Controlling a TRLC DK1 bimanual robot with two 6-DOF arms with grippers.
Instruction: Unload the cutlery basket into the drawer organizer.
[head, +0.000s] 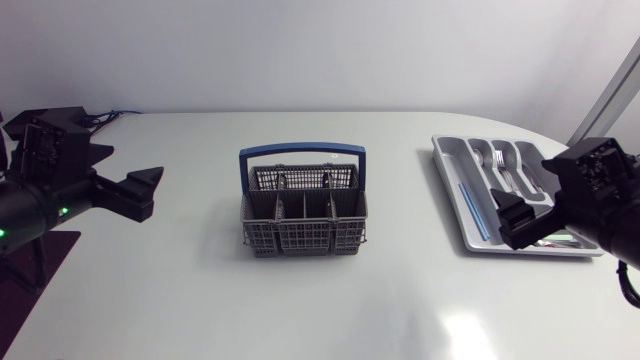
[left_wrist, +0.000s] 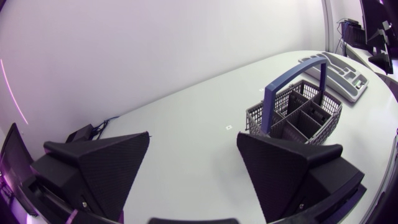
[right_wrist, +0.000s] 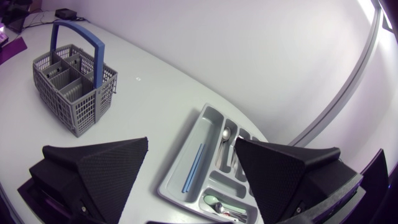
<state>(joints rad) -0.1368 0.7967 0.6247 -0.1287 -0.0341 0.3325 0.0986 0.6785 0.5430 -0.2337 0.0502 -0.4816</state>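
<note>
White tabletop (head: 400, 300), evenly lit, carries both containers.

Left gripper (left_wrist: 194, 140): fingers spread wide, nothing between them. The cutlery basket (left_wrist: 292, 115) stands upright ahead of it, well apart. Right gripper (right_wrist: 191, 144): also spread and empty, hanging high above the near end of the drawer organizer (right_wrist: 186, 140), with the basket farther ahead and off to one side.

Contents, basket: grey mesh walls, several compartments, blue handle (head: 300, 152) arching over the middle. The compartments I can see into look empty. The rear row looks empty too, so the basket appears unloaded.

Contents, organizer: a blue stick (right_wrist: 194, 167) lies along the long side compartment; a spoon (right_wrist: 225, 133) and a fork (head: 499, 158) lie in the middle slots; a green-handled piece (right_wrist: 217, 202) sits in the cross compartment nearest my right gripper.

Risks, as judged: the basket looks light, so a finger catching its rim or handle could tip it or slide it. The handle blocks a straight descent into the centre cells. My right fingers, if brought low over the organizer, could drag sorted pieces out of their slots on a careless sweep.
</note>
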